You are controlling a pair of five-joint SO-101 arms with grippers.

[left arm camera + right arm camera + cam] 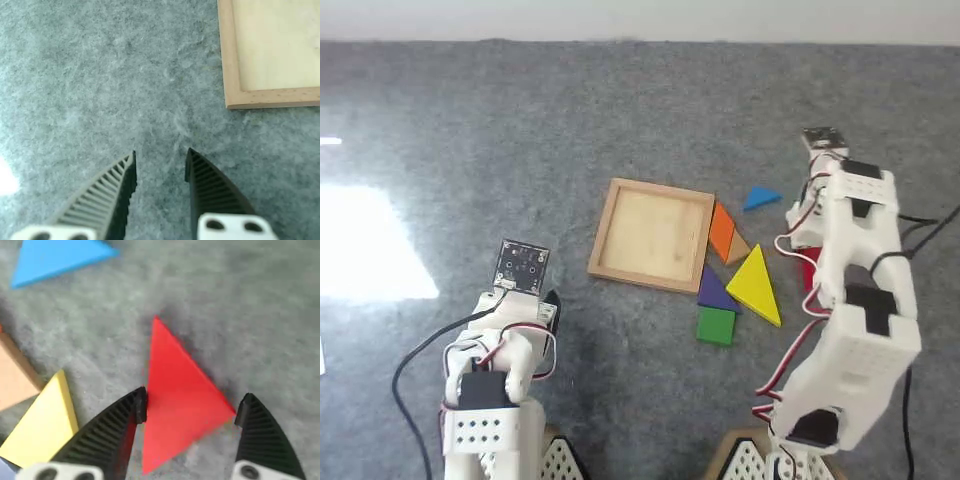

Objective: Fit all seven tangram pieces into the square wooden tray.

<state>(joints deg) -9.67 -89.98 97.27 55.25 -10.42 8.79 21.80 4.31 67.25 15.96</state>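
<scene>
The square wooden tray [603, 232] lies mid-table with nothing in it; its corner [235, 95] shows in the left wrist view. Beside its right edge lie an orange piece [721, 230], a tan piece [737, 247], a purple triangle [714, 291], a green square [716, 326], a yellow triangle [757, 283] and, farther back, a blue triangle [760, 197]. A red triangle [175, 395] lies on the felt between the fingers of my open right gripper [190, 407]; it is mostly hidden under the right arm [855, 260]. My left gripper [160, 167] is open over bare felt, left of the tray.
Grey felt [470, 130] covers the whole table, with free room to the left and behind the tray. A bright glare patch [360, 240] sits at the left edge. The yellow triangle [42, 422] and blue triangle [55, 257] lie close to the red one.
</scene>
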